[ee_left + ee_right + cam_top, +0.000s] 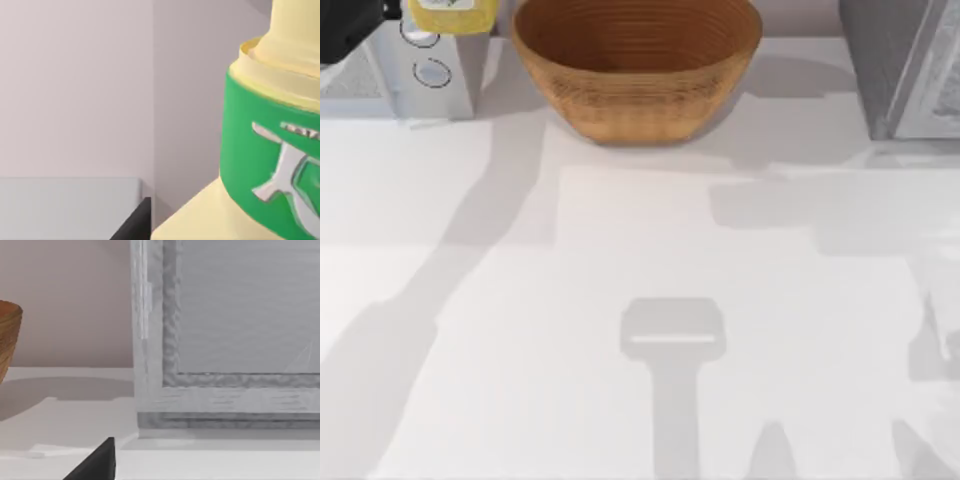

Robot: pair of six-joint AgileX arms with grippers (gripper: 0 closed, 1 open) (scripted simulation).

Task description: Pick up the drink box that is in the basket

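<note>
The basket (pixel 638 70) stands on the tabletop (pixel 620 250) at the middle of its far edge, its visible inside showing ridged rings. Left of it, at the far left corner, a yellow container (pixel 450 15) with a pale label is held up over a grey box (pixel 430 80); whether this is the drink box cannot be told. The left wrist view shows the container (pixel 270 150) in the left end effector (pixel 137 222), with a green band. The right end effector (pixel 97 462) is low before a grey cabinet (pixel 225 340) at the far right. How far either is open cannot be told.
</note>
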